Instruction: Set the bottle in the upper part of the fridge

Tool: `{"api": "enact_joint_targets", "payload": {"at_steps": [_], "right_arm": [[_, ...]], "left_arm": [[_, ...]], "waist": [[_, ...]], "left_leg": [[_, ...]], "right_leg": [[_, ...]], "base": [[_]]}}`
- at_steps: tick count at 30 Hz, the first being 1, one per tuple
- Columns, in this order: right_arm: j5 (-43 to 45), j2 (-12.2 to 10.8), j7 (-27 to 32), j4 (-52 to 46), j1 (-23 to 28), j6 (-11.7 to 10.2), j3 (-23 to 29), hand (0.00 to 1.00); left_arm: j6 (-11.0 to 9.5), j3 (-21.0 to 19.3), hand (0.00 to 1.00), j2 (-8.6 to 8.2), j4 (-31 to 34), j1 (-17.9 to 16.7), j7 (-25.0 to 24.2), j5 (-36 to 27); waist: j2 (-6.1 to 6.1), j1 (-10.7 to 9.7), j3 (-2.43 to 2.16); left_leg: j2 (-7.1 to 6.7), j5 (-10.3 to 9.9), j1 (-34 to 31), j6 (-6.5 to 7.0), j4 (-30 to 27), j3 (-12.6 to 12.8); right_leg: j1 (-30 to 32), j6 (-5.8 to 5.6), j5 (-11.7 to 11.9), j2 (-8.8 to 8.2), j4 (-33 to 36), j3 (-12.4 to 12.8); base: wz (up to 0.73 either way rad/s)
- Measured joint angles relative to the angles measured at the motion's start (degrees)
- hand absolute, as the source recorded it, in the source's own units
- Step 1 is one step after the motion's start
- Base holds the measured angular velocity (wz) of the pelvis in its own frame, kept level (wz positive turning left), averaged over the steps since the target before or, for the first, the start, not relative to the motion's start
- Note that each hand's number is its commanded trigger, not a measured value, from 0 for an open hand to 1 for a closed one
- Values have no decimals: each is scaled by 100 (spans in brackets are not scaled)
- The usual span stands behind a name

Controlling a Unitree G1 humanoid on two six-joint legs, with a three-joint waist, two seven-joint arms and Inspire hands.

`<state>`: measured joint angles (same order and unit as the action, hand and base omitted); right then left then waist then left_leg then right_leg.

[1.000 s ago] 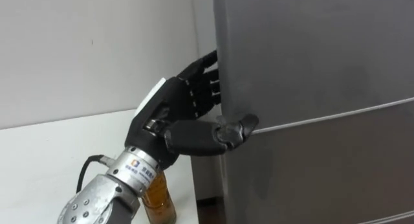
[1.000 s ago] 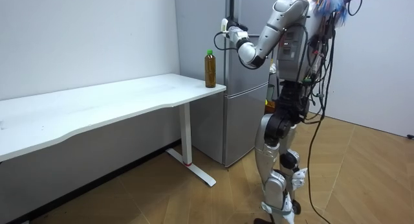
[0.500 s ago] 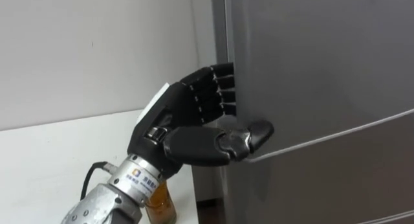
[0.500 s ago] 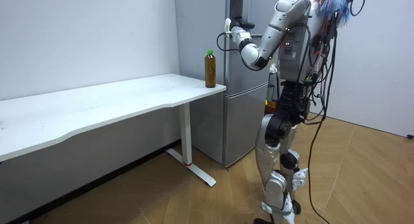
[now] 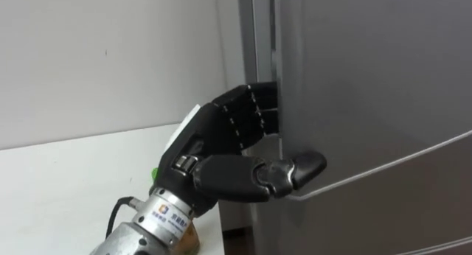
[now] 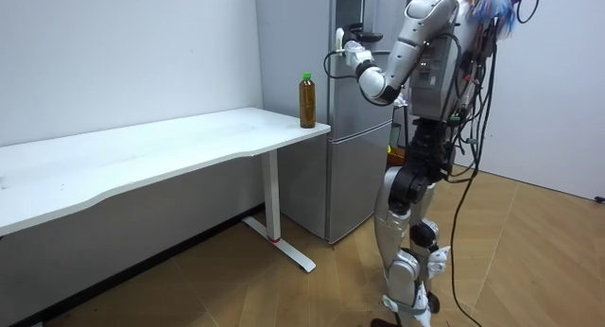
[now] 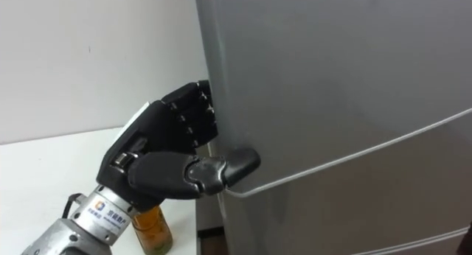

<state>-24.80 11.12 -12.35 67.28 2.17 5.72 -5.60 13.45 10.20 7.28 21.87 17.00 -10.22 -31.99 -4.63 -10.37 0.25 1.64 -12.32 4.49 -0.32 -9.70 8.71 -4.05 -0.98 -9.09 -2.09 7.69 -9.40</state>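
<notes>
White wall point(image 5: 110, 56) backs a white tabletop point(image 6: 170, 147), and a grey three-door fridge point(image 6: 350, 176) stands just past its right end. The robot stands facing the fridge. Its left hand point(image 5: 214, 148) is hooked on the left edge of the upper door point(image 5: 369, 78). The fingers curl round behind that edge with their tips hidden, and the thumb presses the door's front just above the seam with the middle door point(image 5: 398, 218). A narrow dark gap runs along the gripped edge, so the door looks cracked open, though nothing inside is visible. The bottle point(image 6: 306, 100), amber with a green cap, stands upright on the tabletop's right corner, below and left of the hand, near but untouched. The door likely needs to swing wider before the bottle, which lies on the left arm's side, can be put inside.
</notes>
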Motion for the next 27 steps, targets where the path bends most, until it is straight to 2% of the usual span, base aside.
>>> {"api": "enact_joint_targets", "payload": {"at_steps": [3, 14, 19, 27], "right_arm": [[6, 2, 40, -1, -1, -2, 0, 0], [9, 1, 121, 5, -3, -4, -77, 0], [9, 2, 112, 16, 0, -12, -76, 0], [5, 16, 60, 15, 0, -13, -76, 0]], "left_arm": [[-91, 183, 0, 67, 26, -4, -192, 3], [-116, 250, 0, 73, 25, -50, -410, 4], [-209, 309, 0, 67, 24, -181, -587, 2], [-279, 431, 0, 67, 24, -202, -831, -52]], "waist": [[13, 0, -1], [24, 0, 1], [22, -1, 3], [13, -1, 12]], "left_leg": [[-5, 0, -2, 0, 3, 5], [-24, 0, 7, 1, 3, 6], [-26, 5, 15, 9, 1, 38], [-47, 6, 18, 12, 1, 67]], "right_leg": [[0, -1, -1, -5, 3, 0], [-4, -15, 8, -29, 13, -4], [-6, -24, 10, -34, 7, 16], [-4, -54, 9, -49, 1, 115]], "base": [[0], [0], [0], [0]]}}
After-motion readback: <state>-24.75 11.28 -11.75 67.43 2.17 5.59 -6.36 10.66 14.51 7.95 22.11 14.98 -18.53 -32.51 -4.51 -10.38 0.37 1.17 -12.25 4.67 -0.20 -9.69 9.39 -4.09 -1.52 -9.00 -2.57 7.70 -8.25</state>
